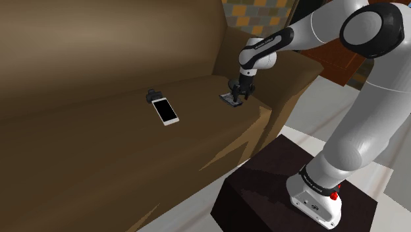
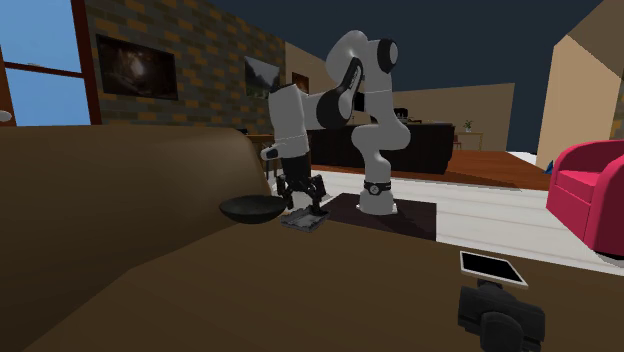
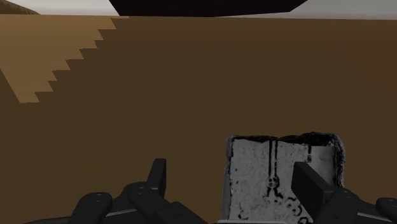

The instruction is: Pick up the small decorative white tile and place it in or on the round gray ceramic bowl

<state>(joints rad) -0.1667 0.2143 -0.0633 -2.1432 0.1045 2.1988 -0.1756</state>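
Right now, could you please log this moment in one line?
gripper: open, at tile | tile: on sofa | bowl: tile not inside

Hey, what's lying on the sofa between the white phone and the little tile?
Nothing. In the shoulder view, only bare brown sofa seat lies between the phone and the tile.

Brown sofa seat [image 1: 99, 145], white phone [image 1: 166, 111] lying flat on it, small black object [image 1: 153, 95] just beside the phone, pale patterned tile [image 3: 261, 172] well apart from the phone, dark round bowl [image 2: 254, 209] farther from the phone still.
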